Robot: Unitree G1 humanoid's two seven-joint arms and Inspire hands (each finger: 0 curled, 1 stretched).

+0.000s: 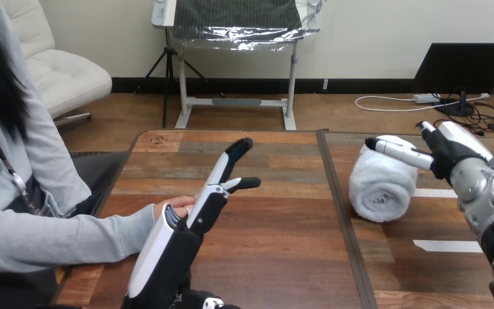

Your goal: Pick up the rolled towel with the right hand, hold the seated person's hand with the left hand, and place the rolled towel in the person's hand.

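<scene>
A white rolled towel (382, 183) lies on the table at the right. My right hand (439, 149) hovers just over its far right side with straight fingers reaching left across its top; I cannot tell if they touch it. The person's hand (175, 206) rests on the table at the left, mostly hidden behind my left hand (196, 215). My left hand stands edge-up beside it, fingers straight and pointing away, the thumb sticking out to the right. Nothing is curled round the person's hand.
The wooden table (276, 212) has a dark seam (339, 212) running front to back between my hands. Two strips of white tape (447, 245) lie on the right part, near the towel. The person's grey sleeve (58, 235) lies along the left edge.
</scene>
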